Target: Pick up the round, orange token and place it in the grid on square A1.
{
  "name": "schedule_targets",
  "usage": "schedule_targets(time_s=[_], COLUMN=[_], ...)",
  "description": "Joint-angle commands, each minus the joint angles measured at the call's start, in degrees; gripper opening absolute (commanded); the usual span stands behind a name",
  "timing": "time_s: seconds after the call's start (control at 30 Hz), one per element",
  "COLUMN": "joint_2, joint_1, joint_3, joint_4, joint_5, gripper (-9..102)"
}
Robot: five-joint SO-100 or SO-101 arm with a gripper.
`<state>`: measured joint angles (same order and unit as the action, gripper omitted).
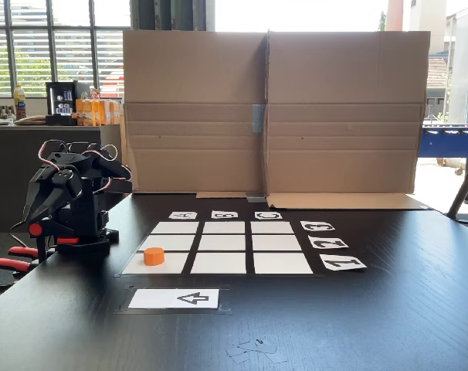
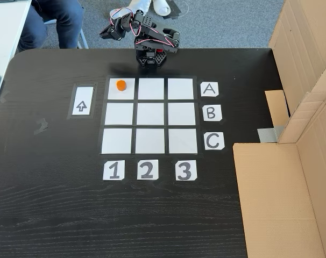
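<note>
The orange token [image 1: 154, 256] [image 2: 121, 85] stands upright on square A1 [image 1: 176, 264] [image 2: 121, 94], the corner cell of the grid [image 1: 224, 245] [image 2: 150, 114] closest to the arm. In one fixed view that cell is at the front left, in the other at the top left. My gripper [image 1: 33, 219] [image 2: 105, 33] is held out to one side of the arm's base beyond the grid's edge, well apart from the token. Its fingers look shut with nothing between them.
A white card with a black arrow [image 1: 174, 298] [image 2: 82, 100] lies beside the grid. Cardboard walls [image 1: 273, 108] [image 2: 297, 177] stand along one table side. Red clamps [image 1: 10, 263] hold the base. A person's legs [image 2: 50, 21] are behind the table.
</note>
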<state>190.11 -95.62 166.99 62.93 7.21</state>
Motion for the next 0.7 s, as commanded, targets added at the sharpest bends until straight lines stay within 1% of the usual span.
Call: schedule_targets(time_s=[0.0,0.27,0.67], joint_2=[0.44,0.44,0.44], joint_1=[1.05,3.69,4.04], joint_3=[0.35,3.25,7.56], joint_4=[-1.32,-1.85,-1.76], joint_5=[1.14,2.29,2.29], gripper=[-1,-1,-1])
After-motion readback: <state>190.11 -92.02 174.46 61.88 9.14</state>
